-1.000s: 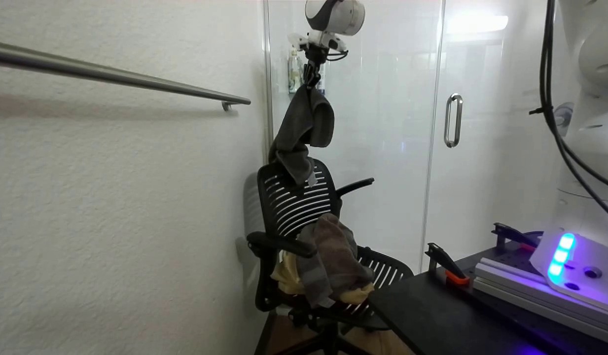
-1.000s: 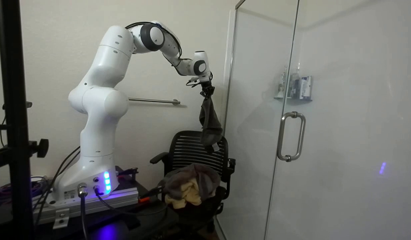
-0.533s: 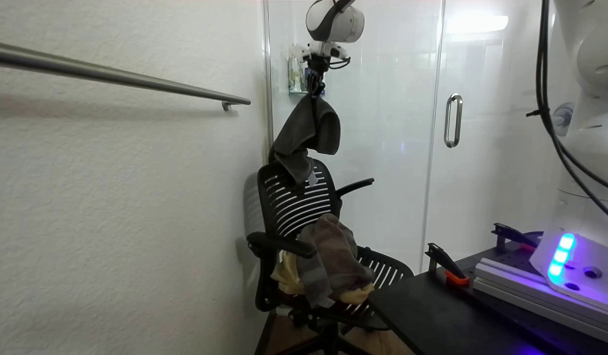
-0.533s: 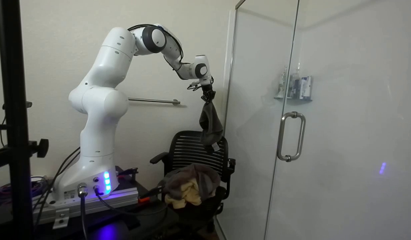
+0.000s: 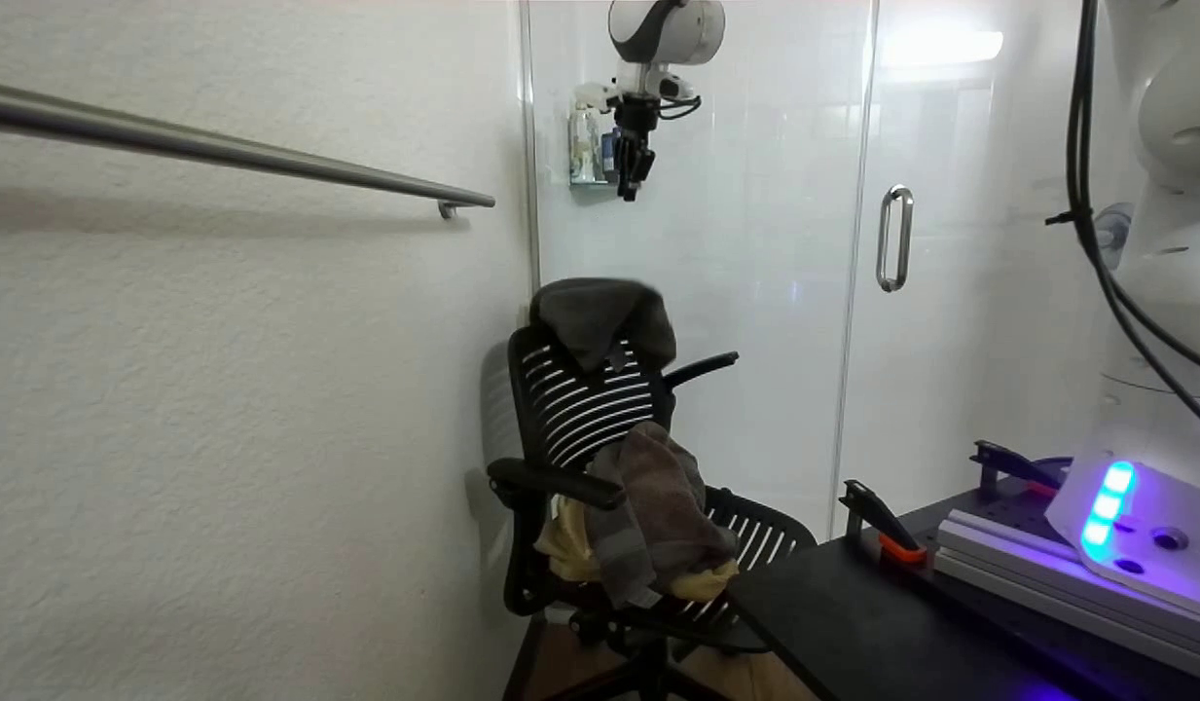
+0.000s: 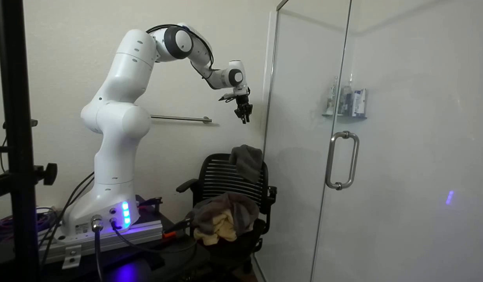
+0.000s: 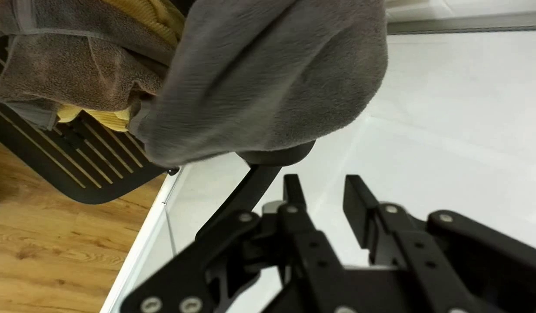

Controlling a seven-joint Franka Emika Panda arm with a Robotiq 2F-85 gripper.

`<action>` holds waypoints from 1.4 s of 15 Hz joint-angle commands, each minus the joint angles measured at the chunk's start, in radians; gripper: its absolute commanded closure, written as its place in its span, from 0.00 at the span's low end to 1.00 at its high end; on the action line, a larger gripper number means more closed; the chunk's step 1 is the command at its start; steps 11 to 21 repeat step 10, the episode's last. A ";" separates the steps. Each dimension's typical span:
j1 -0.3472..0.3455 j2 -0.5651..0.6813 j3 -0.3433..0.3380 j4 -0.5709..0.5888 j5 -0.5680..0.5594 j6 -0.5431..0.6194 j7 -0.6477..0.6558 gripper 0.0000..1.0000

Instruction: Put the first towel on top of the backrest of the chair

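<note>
Two empty fingers, slightly parted, hang clear above the dark towel draped over the top edge of the backrest.

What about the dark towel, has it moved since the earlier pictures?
Yes, down: in both exterior views, the upper part of the dark towel has dropped toward the top of the unmoved backrest.

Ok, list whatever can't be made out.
Charcoal-grey cloth towel: cut by frame top, lower edge blurred, in wrist view.
Rounded black ribbed backrest: partly hidden by that towel in both exterior views.
Crumpled yellow cloth: partly hidden by the brown-grey cloth towel in both exterior views.
</note>
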 commanded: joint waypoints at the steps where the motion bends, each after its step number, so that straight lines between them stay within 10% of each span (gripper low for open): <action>1: -0.025 0.001 0.030 0.000 -0.019 0.007 0.007 0.43; 4: -0.025 0.002 0.033 0.004 -0.021 0.007 0.012 0.23; 5: -0.025 0.002 0.034 0.004 -0.023 0.007 0.014 0.42; 8: -0.024 0.002 0.036 0.004 -0.023 0.007 0.014 0.23; 21: -0.024 0.002 0.036 0.004 -0.023 0.007 0.013 0.23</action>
